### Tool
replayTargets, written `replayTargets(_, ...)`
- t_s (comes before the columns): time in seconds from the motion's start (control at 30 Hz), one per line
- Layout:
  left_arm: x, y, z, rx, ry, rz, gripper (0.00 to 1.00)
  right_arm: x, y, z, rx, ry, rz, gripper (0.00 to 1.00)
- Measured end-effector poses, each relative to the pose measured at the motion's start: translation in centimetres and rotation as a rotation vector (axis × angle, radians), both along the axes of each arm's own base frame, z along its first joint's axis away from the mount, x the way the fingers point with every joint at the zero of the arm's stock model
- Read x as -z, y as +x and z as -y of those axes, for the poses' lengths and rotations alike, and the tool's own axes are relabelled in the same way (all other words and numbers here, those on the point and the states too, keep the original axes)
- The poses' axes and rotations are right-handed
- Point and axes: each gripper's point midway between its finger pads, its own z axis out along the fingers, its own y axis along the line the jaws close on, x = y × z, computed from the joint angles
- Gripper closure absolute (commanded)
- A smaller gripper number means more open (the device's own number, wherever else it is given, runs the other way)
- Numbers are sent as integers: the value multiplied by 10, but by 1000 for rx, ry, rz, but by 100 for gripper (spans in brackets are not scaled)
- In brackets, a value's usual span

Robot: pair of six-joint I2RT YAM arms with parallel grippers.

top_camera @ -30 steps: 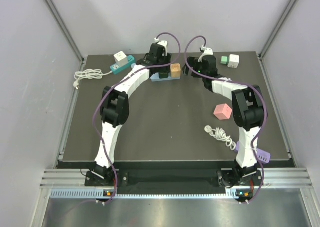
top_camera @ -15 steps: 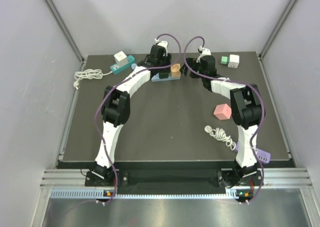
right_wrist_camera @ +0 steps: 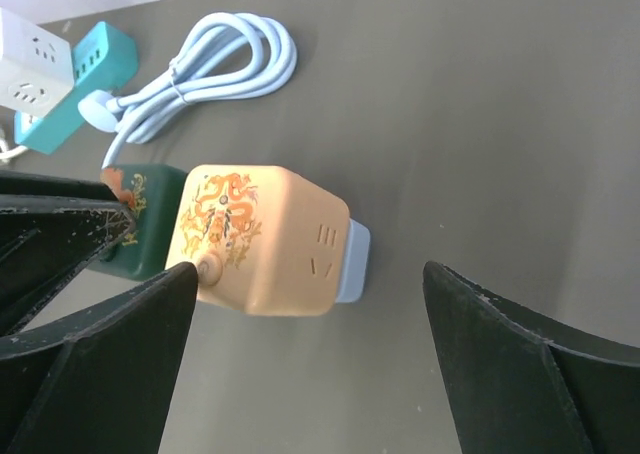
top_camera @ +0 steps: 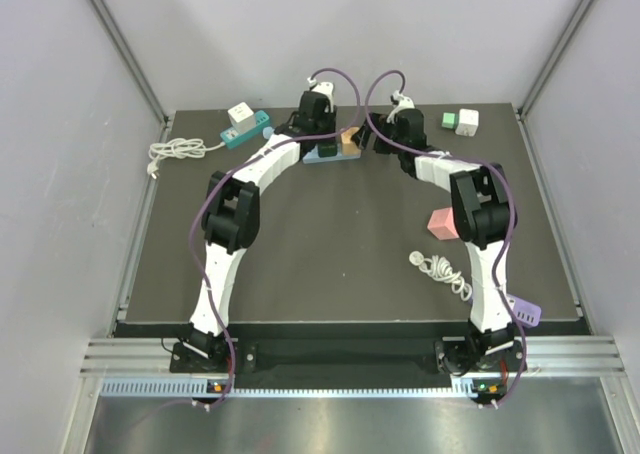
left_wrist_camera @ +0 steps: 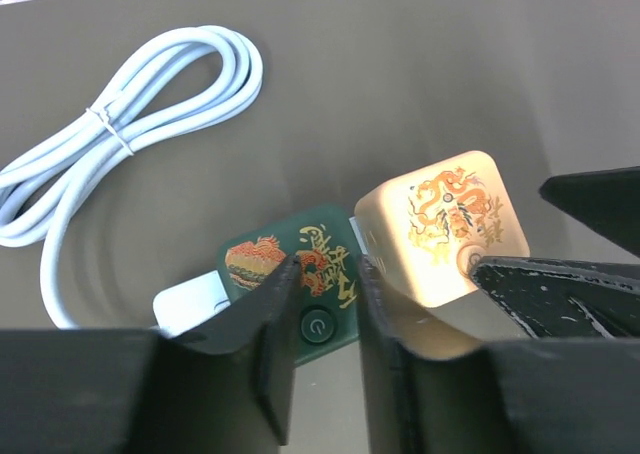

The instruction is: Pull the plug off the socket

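**Inspector:** Report the far row, left to right.

**Recorder:** Far left is a teal strip [top_camera: 247, 130] carrying a white adapter [top_camera: 240, 113], with a coiled white cord [top_camera: 175, 152] beside it. The work site is at far centre. A pale-blue socket strip [right_wrist_camera: 356, 259] lies on the bench [top_camera: 330, 264], long axis left to right. 2 cube plugs sit on it side by side, the green plug [left_wrist_camera: 300, 239] on the left and the orange plug [left_wrist_camera: 445, 224] on the right.

**Inspector:** Claws?

**Recorder:** The left claw [left_wrist_camera: 328, 269] is over the green plug, its fingers a narrow gap apart, with the plug's button face showing between them. I cannot tell whether they pinch it. The right claw [right_wrist_camera: 309, 269] is spread wide and empty, with the orange plug between its fingers.

**Inspector:** Which relation governs the pull?

**Recorder:** The orange plug lies straight ahead of the right claw and inside its span, so that arm is the nearer. Its fingers stand in line with the strip's long axis. In my judgement, closing would bring 1 finger to the seam between the 2 plugs, where room is tight. The other finger closes past the strip's free end.

**Inspector:** Surface and room?

**Recorder:** The bench is dark and matt, with pale panels either side. To the right, a pair of cubes [top_camera: 466, 122] sits at the far edge. A pink cube [top_camera: 445, 222], a loose cord [top_camera: 440, 267] and a purple strip [top_camera: 525, 311] lie nearer. All are well apart from the work site.
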Motion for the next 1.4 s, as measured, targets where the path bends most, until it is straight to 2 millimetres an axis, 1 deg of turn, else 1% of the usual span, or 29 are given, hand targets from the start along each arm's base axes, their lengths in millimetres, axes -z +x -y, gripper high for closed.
replayTargets(0.03,0,0,-1,-2,-3,-1,72,2,1,-2,-3,8,-6,9)
replayTargets(0.1,1,2,-2,-8,-15,-1,76,3,4,-6,-10,25,-10,13)
replayTargets(0.13,2,3,-3,-12,-20,0,81,2,7,-7,-14,30,-7,19)
replayTargets(0.17,3,3,-4,-15,-25,1,82,1,8,-8,-16,32,-3,21)
replayTargets(0.3,4,7,-6,-32,-70,16,90,0,9,-12,-29,42,2,21)
replayTargets(0.37,4,7,-7,-42,-104,18,94,0,8,-16,-39,35,6,19)
replayTargets(0.43,5,7,-7,-51,-137,21,96,-1,9,-18,-43,19,17,18)
replayTargets(0.47,5,7,-7,-54,-157,24,99,-1,9,-20,-46,7,22,18)
replayTargets(0.7,5,8,-2,-58,-255,36,100,-3,7,-38,-20,-122,78,21)
replayTargets(0.8,5,8,-2,-64,-283,38,100,0,3,-45,1,-189,80,22)
replayTargets(1.0,6,3,-1,-60,-331,35,100,4,1,-42,75,-295,75,28)
replayTargets(1.3,6,3,-2,-57,-359,27,100,-18,4,-51,137,-372,124,32)
replayTargets(1.4,6,3,-2,-57,-364,26,100,-21,6,-53,163,-406,130,32)
